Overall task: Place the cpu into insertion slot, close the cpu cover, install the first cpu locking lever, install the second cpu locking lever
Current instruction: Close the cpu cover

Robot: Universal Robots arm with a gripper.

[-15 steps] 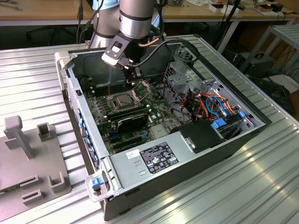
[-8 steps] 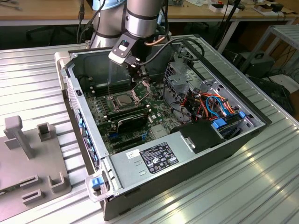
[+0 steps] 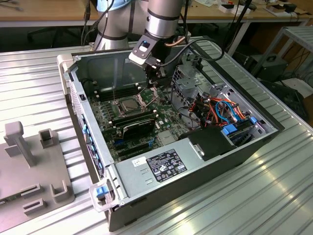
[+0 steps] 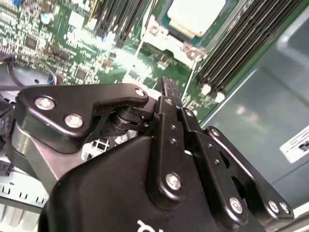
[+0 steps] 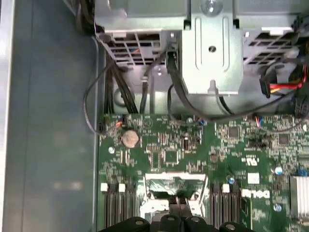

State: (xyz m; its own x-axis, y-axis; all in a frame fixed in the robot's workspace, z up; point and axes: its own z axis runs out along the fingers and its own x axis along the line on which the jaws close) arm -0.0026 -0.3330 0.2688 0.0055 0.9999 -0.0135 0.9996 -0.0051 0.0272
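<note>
One claw (image 5: 176, 206) closed, empty, near cpu (image 4: 195, 14), black printed label (image 3: 166, 165) on power supply (image 3: 134, 178)

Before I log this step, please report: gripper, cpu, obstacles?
Gripper shut, low over board beside the insertion slot. Cpu seated in slot. Black cables at board edge, away from slot.

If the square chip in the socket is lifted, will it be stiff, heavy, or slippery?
The chip is probably stiff: its top looks like flat metal. It is likely light, being small beside the memory slots. The smooth, pale top may slip in a grip.
</note>
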